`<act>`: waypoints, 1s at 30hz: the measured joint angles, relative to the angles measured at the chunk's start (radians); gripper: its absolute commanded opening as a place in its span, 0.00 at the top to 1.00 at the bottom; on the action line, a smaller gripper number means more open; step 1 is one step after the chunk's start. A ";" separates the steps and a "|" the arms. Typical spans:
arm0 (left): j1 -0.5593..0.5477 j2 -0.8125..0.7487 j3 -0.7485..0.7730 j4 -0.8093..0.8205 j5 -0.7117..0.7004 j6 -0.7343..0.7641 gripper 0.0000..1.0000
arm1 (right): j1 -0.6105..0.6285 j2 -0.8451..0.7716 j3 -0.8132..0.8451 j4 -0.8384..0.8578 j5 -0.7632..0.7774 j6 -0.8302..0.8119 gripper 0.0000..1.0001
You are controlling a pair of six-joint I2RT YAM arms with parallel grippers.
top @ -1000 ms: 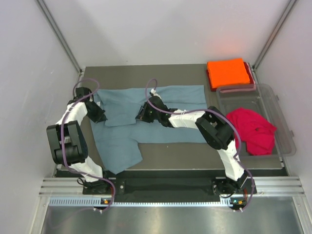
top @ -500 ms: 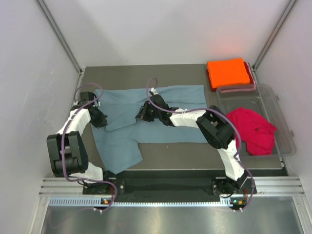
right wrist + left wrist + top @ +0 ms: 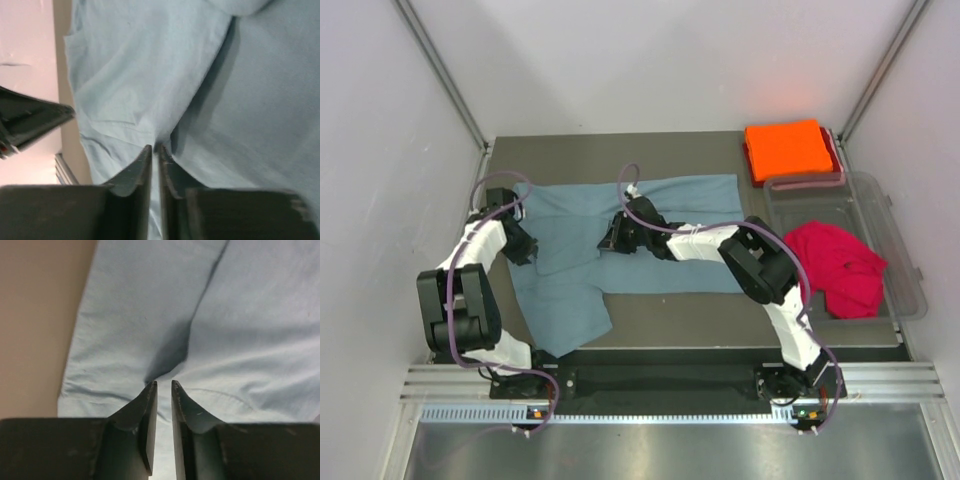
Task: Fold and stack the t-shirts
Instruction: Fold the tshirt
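Observation:
The grey-blue t-shirt (image 3: 685,195) lies spread across the dark table, with its lower left part hanging toward the near edge. My left gripper (image 3: 523,246) is slightly open at a puckered fold at the shirt's left edge (image 3: 162,385). My right gripper (image 3: 610,240) is shut on a fold near the shirt's middle (image 3: 155,148). The orange t-shirt (image 3: 787,148) lies folded at the far right corner. The crimson t-shirt (image 3: 835,265) lies crumpled in the clear tub.
The clear plastic tub (image 3: 885,200) stands along the right edge of the table. A dark red edge (image 3: 837,152) shows under the orange shirt. White walls close in the left, back and right. Bare table (image 3: 720,315) shows in front of the shirt.
My left gripper has shifted slightly toward the near side, taking the shirt's left edge with it. The right gripper has stayed in place.

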 measured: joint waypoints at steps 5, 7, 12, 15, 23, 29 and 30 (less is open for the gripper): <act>0.000 0.029 0.129 -0.048 -0.085 0.025 0.67 | -0.009 0.001 0.000 -0.056 -0.005 -0.042 0.71; 0.000 0.031 0.185 -0.034 -0.101 0.043 0.66 | -0.023 -0.006 0.000 -0.097 -0.001 -0.066 0.69; 0.002 0.074 0.291 0.096 -0.083 0.069 0.68 | -0.130 -0.066 -0.013 -0.189 0.010 -0.128 0.68; 0.002 0.203 0.391 0.159 -0.047 0.076 0.72 | -0.235 -0.090 0.005 -0.245 0.019 -0.169 0.69; 0.003 0.633 0.702 0.190 0.020 0.099 0.76 | -0.428 -0.072 0.110 -0.369 0.051 -0.268 0.70; 0.015 0.795 0.906 0.184 -0.025 0.111 0.76 | -0.522 -0.001 0.216 -0.471 0.096 -0.338 0.72; 0.018 0.818 0.936 0.182 -0.035 0.112 0.76 | -0.536 0.021 0.242 -0.496 0.109 -0.349 0.72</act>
